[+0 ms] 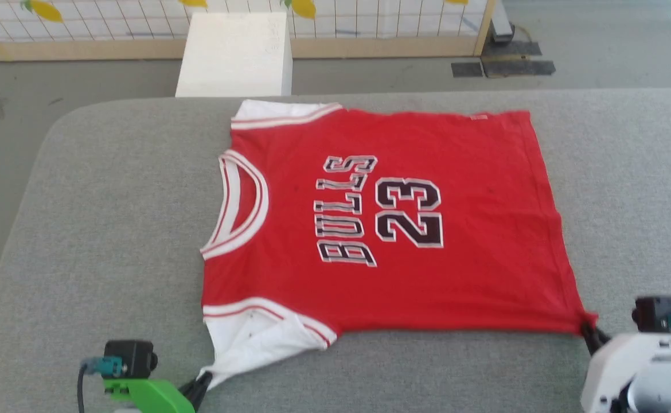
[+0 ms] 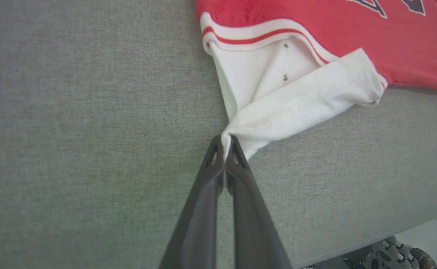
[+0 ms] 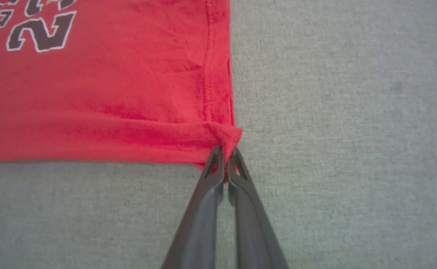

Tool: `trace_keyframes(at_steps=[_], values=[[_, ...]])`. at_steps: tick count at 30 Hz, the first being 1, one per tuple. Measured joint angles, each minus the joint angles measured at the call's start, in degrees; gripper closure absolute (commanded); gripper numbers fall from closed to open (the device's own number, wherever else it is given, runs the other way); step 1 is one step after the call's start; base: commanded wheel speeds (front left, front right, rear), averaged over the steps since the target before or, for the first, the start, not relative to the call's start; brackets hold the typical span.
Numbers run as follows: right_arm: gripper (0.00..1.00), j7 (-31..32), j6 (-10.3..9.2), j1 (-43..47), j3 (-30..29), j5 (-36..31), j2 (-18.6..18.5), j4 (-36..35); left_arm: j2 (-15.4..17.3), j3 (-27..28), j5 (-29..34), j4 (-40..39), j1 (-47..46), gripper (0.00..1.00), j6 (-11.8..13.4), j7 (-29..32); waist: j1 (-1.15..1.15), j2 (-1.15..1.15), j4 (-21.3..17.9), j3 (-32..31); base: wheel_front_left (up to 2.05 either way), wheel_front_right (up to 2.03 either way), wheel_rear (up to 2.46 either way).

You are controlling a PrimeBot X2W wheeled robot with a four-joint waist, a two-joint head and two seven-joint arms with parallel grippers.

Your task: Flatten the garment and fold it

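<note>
The garment (image 1: 381, 218), a red jersey with white sleeves and dark lettering, lies spread flat on the grey table (image 1: 94, 229), collar to the left. My left gripper (image 1: 202, 380) is shut on the tip of the near white sleeve (image 2: 300, 101), pinched between its dark fingers (image 2: 203, 194). My right gripper (image 1: 589, 331) is shut on the near hem corner (image 3: 226, 136) of the red cloth, which bunches slightly at the fingertips. The far sleeve (image 1: 281, 113) lies at the table's back edge.
A white box (image 1: 235, 54) stands on the floor behind the table, in front of a tiled wall with a wooden base. The table's rounded left edge (image 1: 31, 183) drops to the grey floor. Its near edge shows in the left wrist view (image 2: 390, 228).
</note>
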Motion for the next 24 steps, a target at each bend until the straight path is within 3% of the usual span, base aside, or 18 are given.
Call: trace_keyframes(at_steps=[4, 6, 11, 15, 24], values=[[1.0, 1.4, 0.0, 5.0, -1.7, -0.2, 1.8, -4.4, 1.2, -0.4, 1.3, -3.4, 2.9, 1.0, 1.8, -1.3, 0.0, 0.0, 0.3, -0.7, 0.0, 0.0, 0.0], [1.0, 0.4, -0.01, 6.4, -1.8, -0.2, 2.4, -6.2, 1.3, -0.4, 3.5, -4.8, 3.5, 1.0, 1.9, -4.8, 0.0, 0.0, 0.3, -0.4, 0.0, 0.0, 0.0], [1.0, -8.6, -0.01, 6.7, -0.5, -0.2, 2.7, -8.5, 0.0, -1.0, 11.6, -4.7, 1.9, 1.0, 1.9, -14.5, 0.0, 0.0, 0.3, 0.5, 0.0, 0.0, 0.0], [1.0, -15.0, -0.01, 4.1, 1.1, -0.8, 2.3, -7.7, -2.5, -1.8, 16.9, -1.7, -4.4, 1.0, 1.7, -19.5, 0.0, 0.0, 0.3, 1.3, 0.0, 0.0, 0.0], [1.0, -14.1, -0.01, -8.9, 4.8, -1.4, -1.1, -1.0, -5.1, -3.4, 21.0, 7.7, -20.4, 1.0, -3.4, -20.3, 0.0, 0.0, -0.3, 3.6, 0.0, 0.0, 0.0]])
